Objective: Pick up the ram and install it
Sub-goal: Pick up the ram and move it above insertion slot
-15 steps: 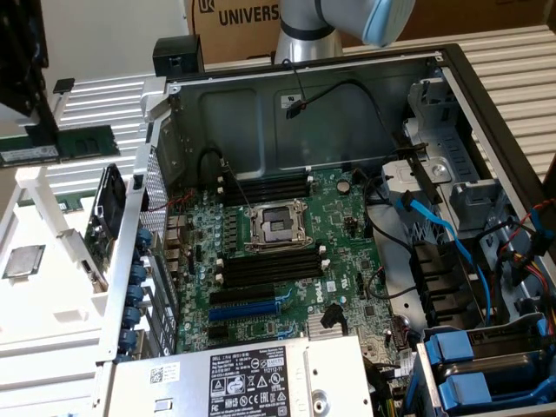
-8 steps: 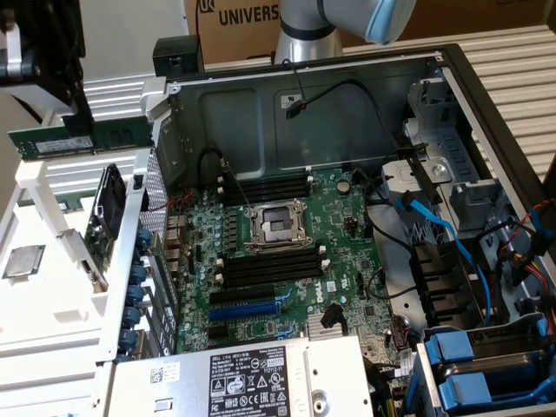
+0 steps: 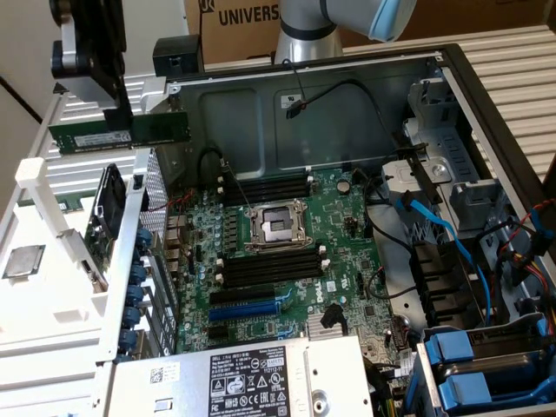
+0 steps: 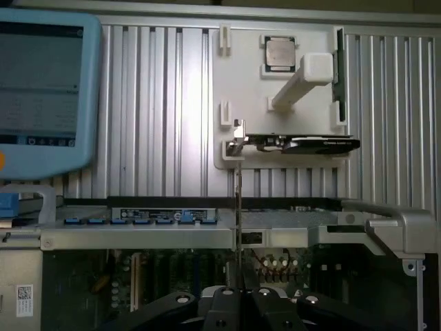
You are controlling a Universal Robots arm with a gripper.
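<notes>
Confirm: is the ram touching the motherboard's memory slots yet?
Apart. The exterior view shows the ram held in the gripper at that view's upper left, well clear of the memory slots.

Box [image 3: 234, 22], 12 o'clock in ext. view: black "UNIVERS", rest cut off. PSU label [image 3: 248, 382], 6 o'clock: cert marks, print too small to read. Ram [image 3: 148, 132] sticker, 10 o'clock: unreadable. Wrist view: screen [image 4: 41, 76], 10 o'clock, text illegible; code sticker [image 4: 24, 301], 8 o'clock.
</notes>
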